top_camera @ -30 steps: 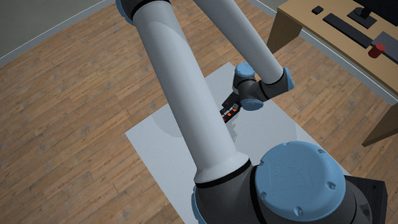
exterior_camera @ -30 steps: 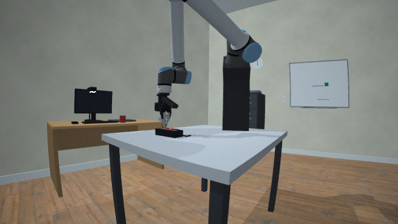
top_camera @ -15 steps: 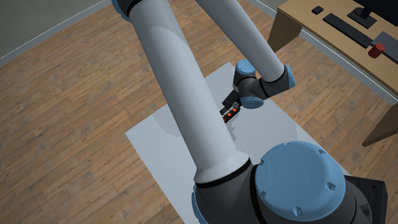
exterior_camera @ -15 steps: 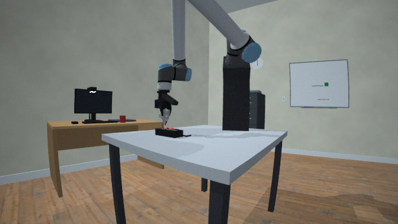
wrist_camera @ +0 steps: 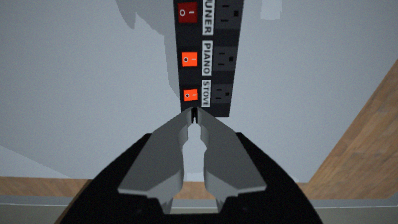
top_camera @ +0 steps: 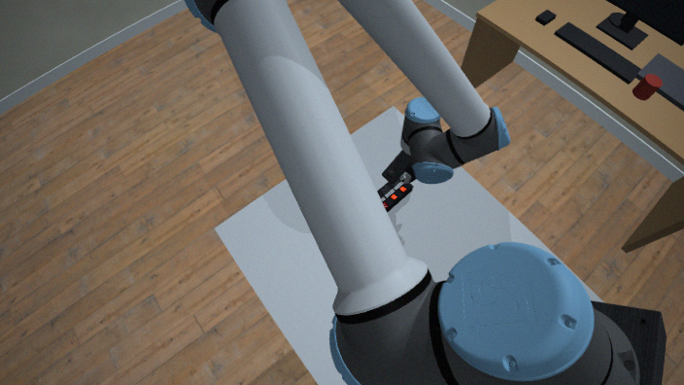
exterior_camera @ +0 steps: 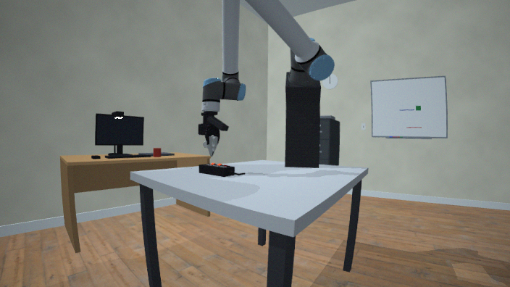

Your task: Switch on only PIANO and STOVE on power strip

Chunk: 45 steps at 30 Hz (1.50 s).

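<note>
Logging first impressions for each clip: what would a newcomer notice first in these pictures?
The glowing orange switches beside the PIANO and STOVE labels stand out on the black power strip, which lies face up on the white table. Right above its near end hangs the gripper, fingers shut and empty. The arm's thick grey link fills the middle of the top view.

walls: grey-green, whiteboard, clock
floor: wood planks
furniture: white table, wooden desk, monitor, dark cabinet
</note>
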{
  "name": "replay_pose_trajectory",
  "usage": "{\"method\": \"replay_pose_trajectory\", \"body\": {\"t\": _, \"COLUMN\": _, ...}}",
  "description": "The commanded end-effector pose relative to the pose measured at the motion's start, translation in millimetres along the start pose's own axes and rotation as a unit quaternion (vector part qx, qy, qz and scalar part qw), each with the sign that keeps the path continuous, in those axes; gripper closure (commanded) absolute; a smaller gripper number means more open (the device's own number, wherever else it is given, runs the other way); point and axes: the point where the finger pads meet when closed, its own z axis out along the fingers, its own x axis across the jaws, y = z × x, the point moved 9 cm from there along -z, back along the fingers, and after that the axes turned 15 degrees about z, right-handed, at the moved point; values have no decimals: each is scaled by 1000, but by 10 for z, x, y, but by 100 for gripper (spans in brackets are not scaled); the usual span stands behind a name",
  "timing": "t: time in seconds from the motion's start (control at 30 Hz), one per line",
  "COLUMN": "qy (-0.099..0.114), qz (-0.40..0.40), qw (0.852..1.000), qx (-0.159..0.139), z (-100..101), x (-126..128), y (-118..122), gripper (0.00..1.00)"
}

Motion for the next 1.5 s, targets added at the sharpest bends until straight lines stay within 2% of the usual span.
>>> {"method": "replay_pose_trajectory", "body": {"t": 0.0, "qy": 0, "qz": 0, "qw": 1000, "qx": 0, "z": -8, "x": 3, "y": 1, "gripper": 100}}
{"method": "replay_pose_trajectory", "body": {"t": 0.3, "qy": 0, "qz": 0, "qw": 1000, "qx": 0, "z": -8, "x": 3, "y": 1, "gripper": 100}}
{"method": "replay_pose_trajectory", "body": {"t": 0.33, "qy": 0, "qz": 0, "qw": 1000, "qx": 0, "z": -9, "x": 3, "y": 1, "gripper": 0}}
{"method": "replay_pose_trajectory", "body": {"t": 0.6, "qy": 0, "qz": 0, "qw": 1000, "qx": 0, "z": -103, "x": 3, "y": 1, "gripper": 0}}
{"method": "replay_pose_trajectory", "body": {"t": 0.9, "qy": 0, "qz": 0, "qw": 1000, "qx": 0, "z": -600, "x": 3, "y": 1, "gripper": 0}}
{"method": "replay_pose_trajectory", "body": {"t": 0.97, "qy": 0, "qz": 0, "qw": 1000, "qx": 0, "z": -600, "x": 3, "y": 1, "gripper": 0}}
{"method": "replay_pose_trajectory", "body": {"t": 1.2, "qy": 0, "qz": 0, "qw": 1000, "qx": 0, "z": -945, "x": 2, "y": 1, "gripper": 0}}
{"method": "replay_pose_trajectory", "body": {"t": 1.47, "qy": 0, "qz": 0, "qw": 1000, "qx": 0, "z": -1028, "x": 2, "y": 1, "gripper": 0}}
